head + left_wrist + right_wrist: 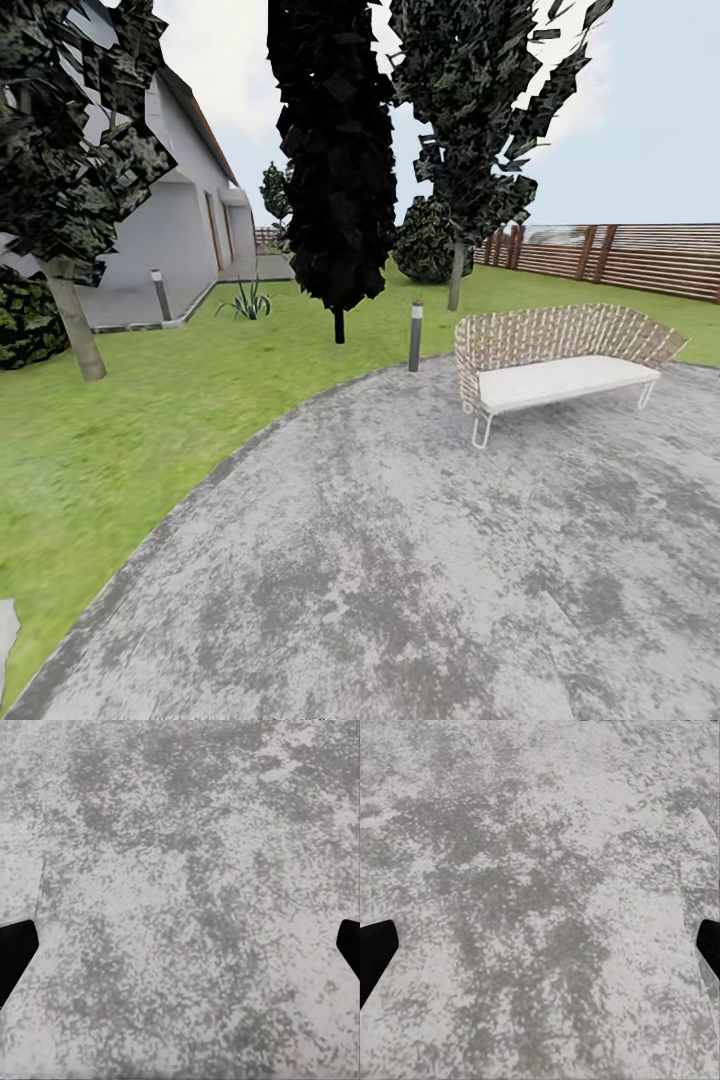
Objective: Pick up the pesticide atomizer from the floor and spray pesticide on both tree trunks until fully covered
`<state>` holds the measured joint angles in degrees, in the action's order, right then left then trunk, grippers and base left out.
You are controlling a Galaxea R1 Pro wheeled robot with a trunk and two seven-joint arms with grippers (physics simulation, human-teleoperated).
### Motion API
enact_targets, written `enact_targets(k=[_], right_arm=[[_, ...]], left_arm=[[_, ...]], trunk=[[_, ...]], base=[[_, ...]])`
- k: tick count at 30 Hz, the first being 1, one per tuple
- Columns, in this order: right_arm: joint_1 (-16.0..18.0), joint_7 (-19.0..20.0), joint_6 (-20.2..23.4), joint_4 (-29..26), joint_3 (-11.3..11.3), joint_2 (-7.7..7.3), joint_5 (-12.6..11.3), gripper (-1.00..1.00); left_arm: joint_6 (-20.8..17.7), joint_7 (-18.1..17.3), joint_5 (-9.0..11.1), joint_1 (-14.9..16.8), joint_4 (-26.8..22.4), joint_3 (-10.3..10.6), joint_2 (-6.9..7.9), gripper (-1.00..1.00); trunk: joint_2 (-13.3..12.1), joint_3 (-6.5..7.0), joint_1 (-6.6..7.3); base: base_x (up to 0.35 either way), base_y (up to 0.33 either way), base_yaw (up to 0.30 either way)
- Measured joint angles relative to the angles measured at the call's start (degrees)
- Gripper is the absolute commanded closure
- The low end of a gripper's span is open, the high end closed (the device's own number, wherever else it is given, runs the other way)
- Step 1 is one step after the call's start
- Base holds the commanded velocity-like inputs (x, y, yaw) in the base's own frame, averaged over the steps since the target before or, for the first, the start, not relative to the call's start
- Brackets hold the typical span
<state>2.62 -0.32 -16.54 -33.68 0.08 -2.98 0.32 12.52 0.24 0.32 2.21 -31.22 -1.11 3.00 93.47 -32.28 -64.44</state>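
Facing bench on grey paving | left hand, right hand spread apart, empty | no writing legible

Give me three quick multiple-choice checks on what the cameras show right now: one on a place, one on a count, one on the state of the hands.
1. Where does the bench stand?
A. on the lawn by the fence
B. on the grey paving
C. against the house wall

2. How many short grey lamp posts show in the head view?
A. one
B. two
C. four

3. What state are the two hands in?
A. both open, holding nothing
B. left shut on a bottle
C. both shut on a hose

Answers:
1 B: its legs rest on the grey paving.
2 B: one lamp post at the paving's edge, another lamp post near the house.
3 A: left hand and right hand show fingertips wide apart over bare paving.
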Motion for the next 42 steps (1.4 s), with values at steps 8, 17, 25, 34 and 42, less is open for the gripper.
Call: enact_targets(k=[8, 17, 25, 34, 42], right_arm=[[0.00, 0.00, 0.00, 0.00, 0.00, 0.00, 0.00, -1.00], [0.00, 0.00, 0.00, 0.00, 0.00, 0.00, 0.00, -1.00], [0.00, 0.00, 0.00, -0.01, -0.09, 0.00, -0.02, -1.00], [0.00, 0.00, 0.00, -0.02, -0.25, -0.01, -0.02, -1.00], [0.00, 0.00, 0.00, -0.04, -0.21, -0.01, 0.00, -1.00]], left_arm=[[-0.05, 0.00, 0.00, -0.01, 0.05, -0.02, 0.00, -1.00], [-0.05, 0.00, 0.00, 0.01, 0.05, -0.02, 0.00, -1.00], [-0.05, 0.00, 0.00, 0.01, 0.05, -0.02, 0.08, -1.00], [-0.05, 0.00, 0.00, 0.02, 0.05, -0.02, 0.00, -1.00], [-0.05, 0.00, 0.00, 0.02, 0.05, -0.02, 0.00, -1.00]], trunk=[[3.21, -1.44, -1.76], [6.82, -3.05, -3.73], [10.03, -4.38, -5.49], [13.64, -5.80, -7.47], [16.85, -7.06, -9.23]], base=[[0.000, 0.000, 0.279], [0.000, 0.000, 0.279], [0.000, 0.000, 0.279], [0.000, 0.000, 0.279], [0.000, 0.000, 0.279]])
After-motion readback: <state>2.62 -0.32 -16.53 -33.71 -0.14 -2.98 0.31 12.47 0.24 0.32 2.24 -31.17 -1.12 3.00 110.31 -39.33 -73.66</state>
